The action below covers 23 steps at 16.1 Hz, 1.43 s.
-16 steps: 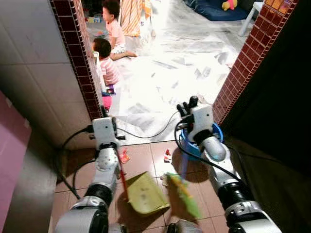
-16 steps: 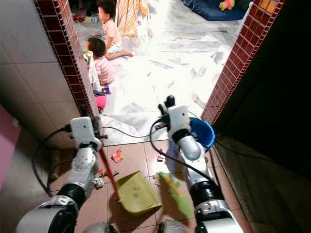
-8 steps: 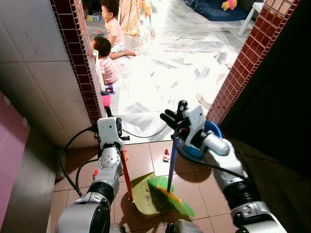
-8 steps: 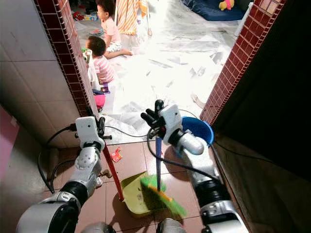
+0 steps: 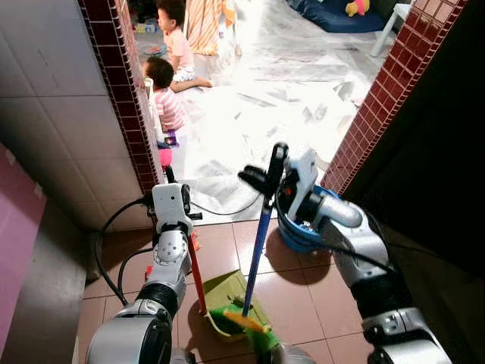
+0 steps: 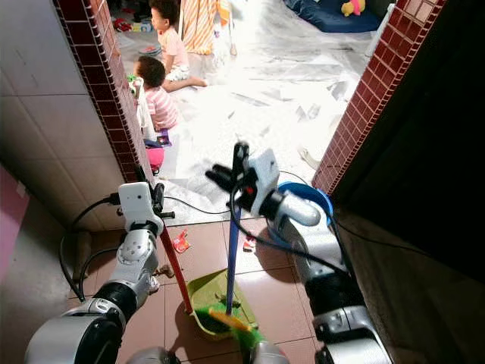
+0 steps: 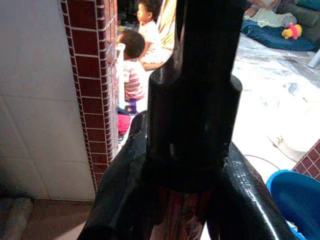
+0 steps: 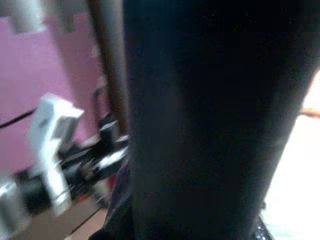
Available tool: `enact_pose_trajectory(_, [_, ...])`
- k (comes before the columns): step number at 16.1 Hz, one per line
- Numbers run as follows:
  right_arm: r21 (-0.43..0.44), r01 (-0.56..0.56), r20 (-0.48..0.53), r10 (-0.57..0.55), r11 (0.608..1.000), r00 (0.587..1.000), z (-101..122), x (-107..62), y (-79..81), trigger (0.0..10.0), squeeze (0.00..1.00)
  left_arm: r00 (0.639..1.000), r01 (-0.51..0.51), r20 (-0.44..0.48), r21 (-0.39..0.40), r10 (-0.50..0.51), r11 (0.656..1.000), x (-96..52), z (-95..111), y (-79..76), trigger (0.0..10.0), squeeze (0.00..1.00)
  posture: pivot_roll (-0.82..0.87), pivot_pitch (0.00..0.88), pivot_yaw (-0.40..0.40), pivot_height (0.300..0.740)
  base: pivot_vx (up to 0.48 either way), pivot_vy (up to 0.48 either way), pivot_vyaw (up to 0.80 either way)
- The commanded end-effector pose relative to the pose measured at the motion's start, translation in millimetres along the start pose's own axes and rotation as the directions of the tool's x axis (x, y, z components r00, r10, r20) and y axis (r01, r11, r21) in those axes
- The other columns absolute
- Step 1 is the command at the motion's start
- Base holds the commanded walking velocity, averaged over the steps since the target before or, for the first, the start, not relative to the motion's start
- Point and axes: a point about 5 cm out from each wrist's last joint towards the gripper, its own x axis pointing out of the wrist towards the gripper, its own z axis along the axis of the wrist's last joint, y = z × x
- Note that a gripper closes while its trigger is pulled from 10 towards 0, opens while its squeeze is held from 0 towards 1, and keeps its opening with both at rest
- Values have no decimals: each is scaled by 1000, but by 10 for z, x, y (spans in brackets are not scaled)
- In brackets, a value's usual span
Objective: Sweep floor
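My right gripper [image 5: 267,176] is shut on the blue handle of a broom [image 5: 255,254]. The broom's green bristles [image 5: 244,321] rest at the mouth of the yellow-green dustpan [image 5: 227,292] on the brown tiles. My left gripper [image 5: 168,182] is shut on the dustpan's red handle [image 5: 195,273], which stands upright; the left wrist view has that handle [image 7: 192,95] clamped between the black fingers [image 7: 120,190]. A small red and white scrap [image 6: 249,243] lies on the tiles near the blue basin, and a red scrap [image 6: 181,242] lies by my left arm.
A blue basin [image 5: 311,227] stands beside the right brick pillar [image 5: 379,98]. A left brick pillar [image 5: 125,98] and tiled wall close the left side. Two children [image 5: 168,95] sit on the bright floor beyond the doorway. Black cables [image 5: 227,208] cross the threshold.
My right gripper swung left and up, tilting the broom handle more upright. The bristles swept left across the tiles onto the dustpan. The left gripper and dustpan handle stayed put.
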Motion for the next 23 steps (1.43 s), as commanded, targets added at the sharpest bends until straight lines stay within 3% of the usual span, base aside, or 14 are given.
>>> enact_pose_trajectory(1, [-76,61,101,-53,995,994,267,27,-103,10000,0,999,8,-46,4,-8,1000,-10,-54,-45,10000,0,-140,0,-53,740,0,0,0])
enact_pose_trajectory(6, [-146,238,246,-198,960,949,694,44,-309,10000,0,999,12,-49,11,-11,1000,-11,-59,-44,10000,0,-138,0,-48,740,0,0,0])
enact_pose_trajectory(7, [-198,317,270,-259,928,927,734,30,-393,10000,0,999,13,-50,14,-13,1000,-12,-61,-41,10000,0,-138,0,-48,740,0,0,0])
enact_pose_trajectory(10, [-217,359,231,-309,908,923,561,-9,-436,10000,0,999,15,-52,15,-14,1000,-12,-64,-36,10000,0,-135,0,-49,740,0,0,0])
enact_pose_trajectory(13, [-234,347,173,-313,908,934,323,-9,-369,10000,0,999,15,-53,16,-14,1000,-8,-62,-31,10000,0,-129,0,-48,740,0,0,0])
enact_pose_trajectory(16, [-141,303,66,-296,943,953,-132,29,-145,10000,0,999,23,-49,4,-23,1000,-3,-54,-31,10000,0,-125,0,-46,740,0,0,0])
enact_pose_trajectory(18, [-103,284,40,-281,953,959,-237,39,-75,10000,0,999,29,-43,-11,-29,1000,3,-41,-34,10000,0,-124,0,-44,740,0,0,0])
enact_pose_trajectory(20, [-60,249,39,-247,967,968,-242,58,-29,10000,0,998,48,-29,-42,-49,998,24,-2,-43,10000,0,-128,0,-43,740,0,0,0])
enact_pose_trajectory(23, [54,147,67,-151,988,986,-57,98,-85,10000,0,998,44,-38,-62,-47,997,51,15,-12,10000,0,-125,0,-41,740,0,0,0])
